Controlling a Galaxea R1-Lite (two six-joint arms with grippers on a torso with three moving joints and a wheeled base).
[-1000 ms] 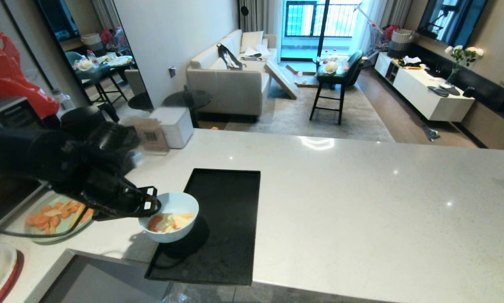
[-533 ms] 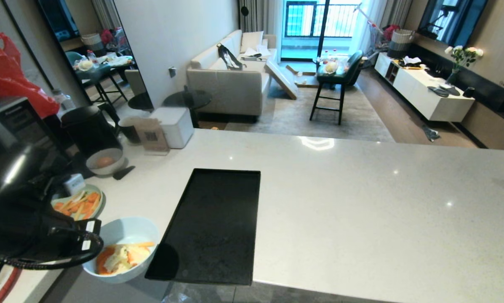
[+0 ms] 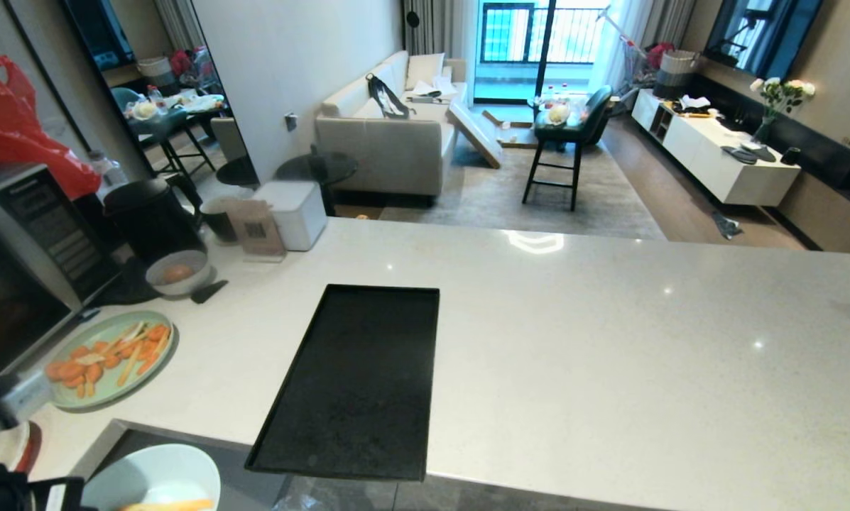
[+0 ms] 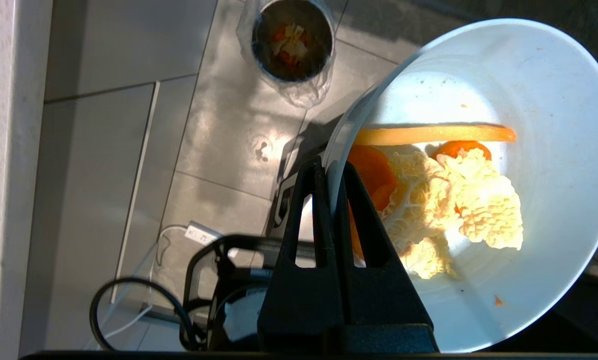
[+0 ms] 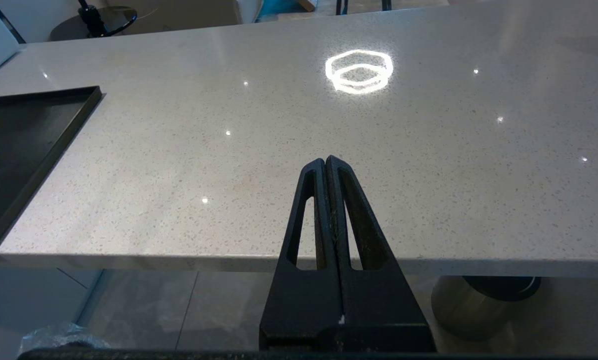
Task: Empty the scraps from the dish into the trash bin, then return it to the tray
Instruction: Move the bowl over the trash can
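My left gripper (image 4: 331, 167) is shut on the rim of the dish (image 4: 548, 100), a pale blue-white bowl, one finger inside and one outside. The dish (image 3: 148, 472) hangs beyond the counter's front edge at the head view's bottom left, over the tiled floor. Orange and pale yellow scraps (image 4: 453, 200) lie in it. The trash bin (image 4: 293, 40), steel with a clear bag liner, stands on the floor beyond the dish and holds some food bits. The black tray (image 3: 357, 383) lies bare on the counter. My right gripper (image 5: 326, 161) is shut on nothing, parked at the counter's front edge.
A green plate (image 3: 105, 358) of orange sticks, a grey bowl (image 3: 177, 273) with an orange ball, a black kettle (image 3: 148, 213) and a microwave (image 3: 13, 270) crowd the counter's left end. A white power strip (image 4: 199, 232) and cables lie on the floor below the dish.
My left gripper has carried the dish off the tray, leftward and out past the counter's front edge; the tray now lies bare. The right arm has stayed put.
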